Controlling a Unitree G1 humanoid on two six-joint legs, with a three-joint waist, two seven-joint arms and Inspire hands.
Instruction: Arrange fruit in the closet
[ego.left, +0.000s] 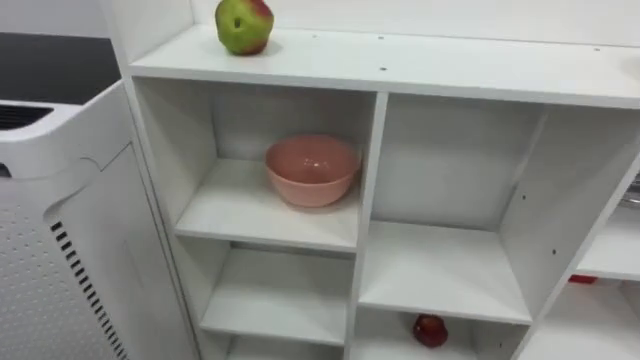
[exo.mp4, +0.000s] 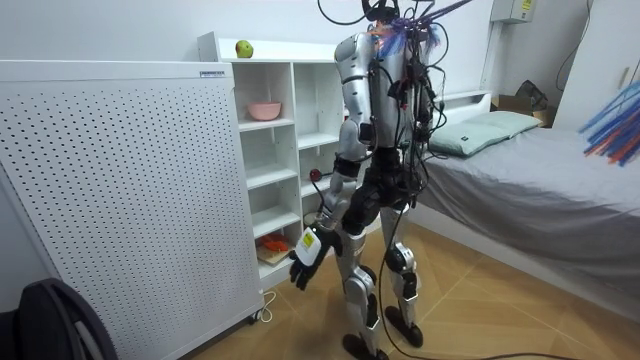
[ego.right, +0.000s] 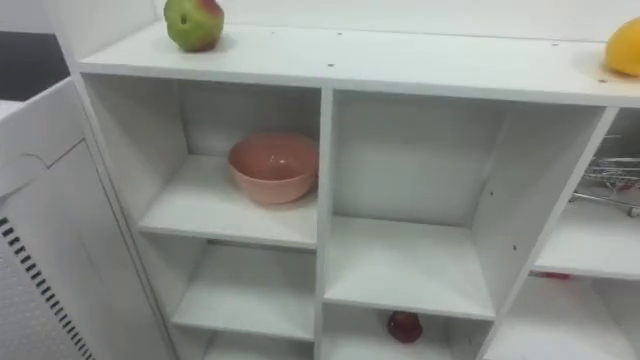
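Note:
A green and red apple (ego.left: 243, 25) sits on the left end of the white closet's top board (ego.left: 420, 62). On that board's right end lies a yellow fruit (ego.right: 625, 47). A small red fruit (ego.left: 430, 329) lies in a low middle compartment. A pink bowl (ego.left: 312, 169) stands in the upper left compartment, with nothing showing in it. In the room view I stand facing the closet (exo.mp4: 300, 110), close to it. My left hand (exo.mp4: 305, 255) hangs low beside my leg, fingers relaxed and empty.
A white perforated panel (ego.left: 60, 250) stands against the closet's left side. A wire basket (ego.right: 615, 185) sits in a compartment at the right. Behind me in the room view is a bed (exo.mp4: 530, 190) on a wooden floor.

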